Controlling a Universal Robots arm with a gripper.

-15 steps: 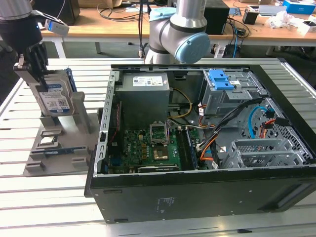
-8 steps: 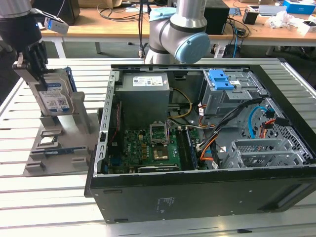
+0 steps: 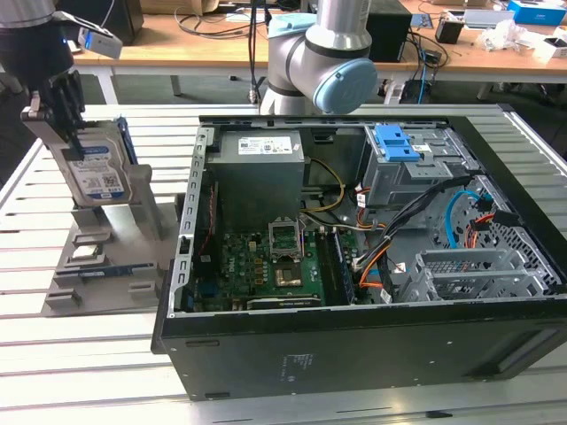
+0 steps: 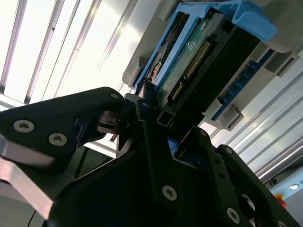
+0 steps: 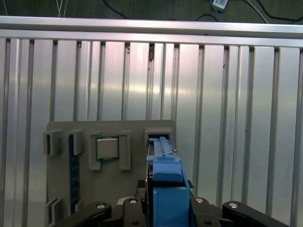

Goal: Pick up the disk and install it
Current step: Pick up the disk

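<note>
The disk (image 3: pixel 96 173) stands upright on edge at the exterior view's left, its blue-and-white label facing the camera and a blue rail along its side. It is at the grey holder stand (image 3: pixel 115 226); I cannot tell whether it still rests in the slot. My gripper (image 3: pixel 71 142) comes down from above and is shut on the disk's upper part. In the second wrist view the disk (image 4: pixel 189 61) shows its connector edge and blue rails between my black fingers (image 4: pixel 151 137). In the first wrist view the disk's blue rail (image 5: pixel 165 189) sits between the finger links.
An open computer case (image 3: pixel 354 354) lies to the exterior view's right, with a grey power-supply box (image 3: pixel 259 168), motherboard (image 3: pixel 266 266), cables and a blue caddy (image 3: pixel 396 142) in the drive bay. A processor chip (image 5: pixel 107 147) and a blue strip (image 5: pixel 73 170) lie on the stand. The slatted metal table (image 3: pixel 89 372) surrounds everything.
</note>
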